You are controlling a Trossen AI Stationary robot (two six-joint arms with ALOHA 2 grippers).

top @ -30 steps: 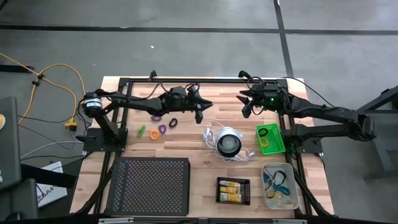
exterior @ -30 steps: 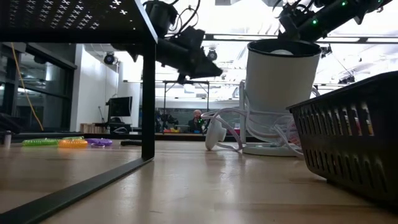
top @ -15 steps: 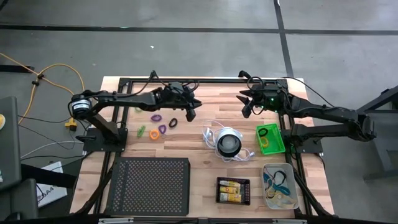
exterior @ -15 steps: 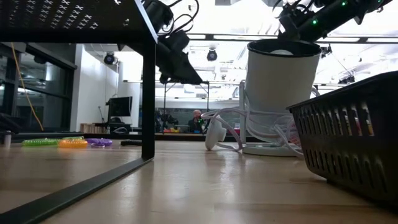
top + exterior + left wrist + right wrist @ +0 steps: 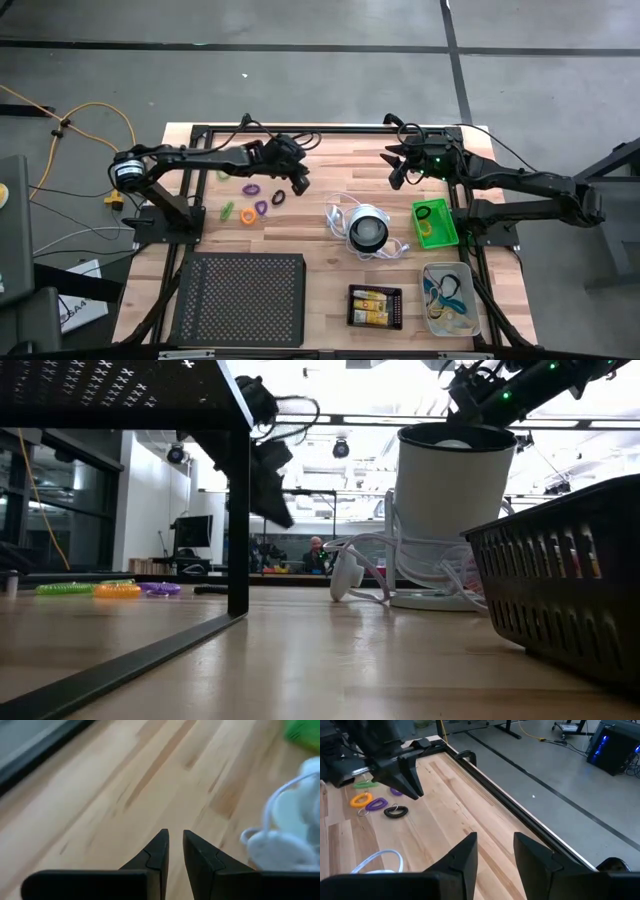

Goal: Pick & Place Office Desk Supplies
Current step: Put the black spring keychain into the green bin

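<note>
Loops lie on the left half of your table (image 5: 320, 215): a green loop (image 5: 228, 211), an orange loop (image 5: 246, 215), a purple loop (image 5: 261, 208), a second purple one (image 5: 250, 188) nearer the far edge, and a dark loop (image 5: 278, 197). All sit loose on the wood, close together but apart from each other.

Your left gripper (image 5: 300, 184) hangs above the table just beside the dark loop, towards the middle. Its fingers (image 5: 159, 851) stand with only a narrow gap between them and nothing is in that gap; bare wood shows past them.

Your right gripper (image 5: 393, 172) hovers over the far right part of the table, well apart from the loops. Its fingers (image 5: 462, 856) are spread, holding nothing.

Between the arms you have the round white-and-black object (image 5: 367, 230) with its white cord. The green tray (image 5: 436, 223) holds a dark loop. The black tray (image 5: 375, 306) at the near edge holds the yellow-and-white packs (image 5: 374, 304). The clear tray (image 5: 449, 299) holds teal and dark cords (image 5: 446, 291).
</note>
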